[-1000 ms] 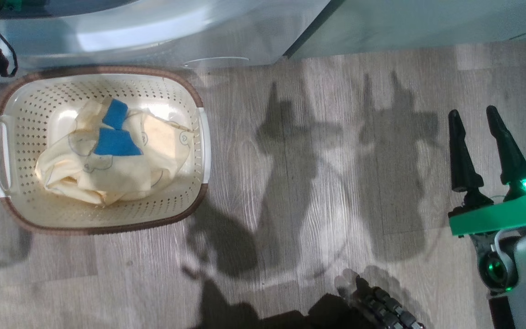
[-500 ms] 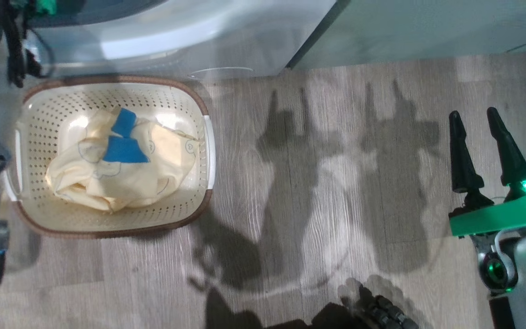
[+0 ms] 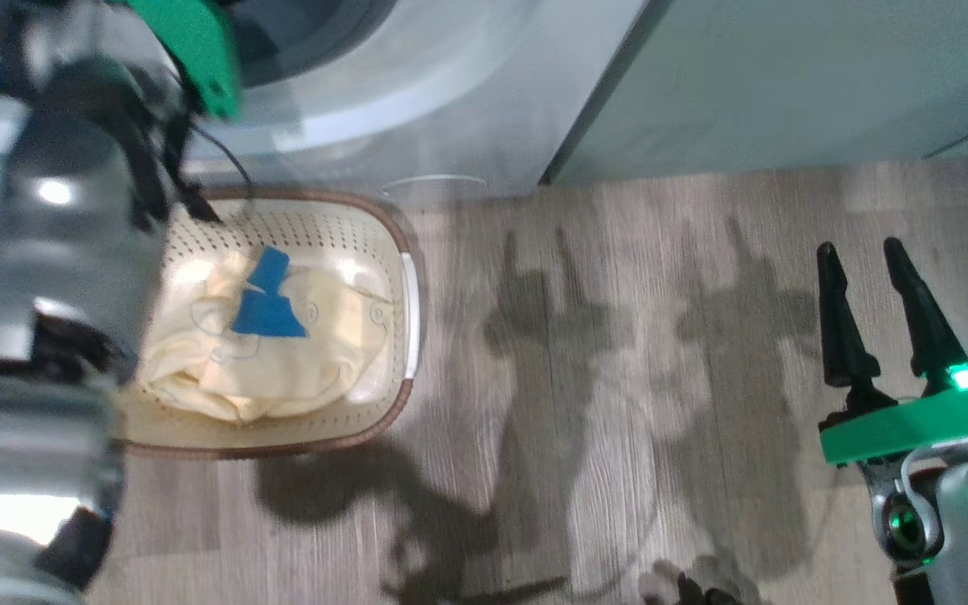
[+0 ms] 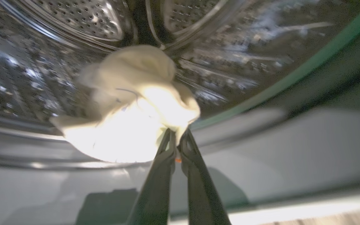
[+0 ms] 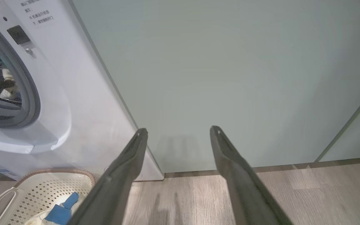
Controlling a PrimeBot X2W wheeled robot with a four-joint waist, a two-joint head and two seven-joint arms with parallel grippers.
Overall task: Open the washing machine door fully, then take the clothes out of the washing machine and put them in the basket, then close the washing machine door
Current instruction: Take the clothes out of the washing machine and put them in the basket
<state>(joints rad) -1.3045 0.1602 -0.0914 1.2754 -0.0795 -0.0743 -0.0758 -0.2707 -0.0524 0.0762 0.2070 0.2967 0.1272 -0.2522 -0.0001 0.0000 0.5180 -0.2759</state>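
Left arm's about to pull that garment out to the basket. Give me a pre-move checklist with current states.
1. Left gripper shut on the cream garment: ok, fingers pinch its lower edge.
2. Garment out of the drum: not ok, it hangs at the drum mouth.
3. Basket on the floor before the washing machine: ok.
4. Room in the basket: ok, the clothes in it lie below the rim.
5. Right gripper open, holding nothing, off to the side: ok.
6. More pieces left in the drum: cannot tell, the view is blurred.
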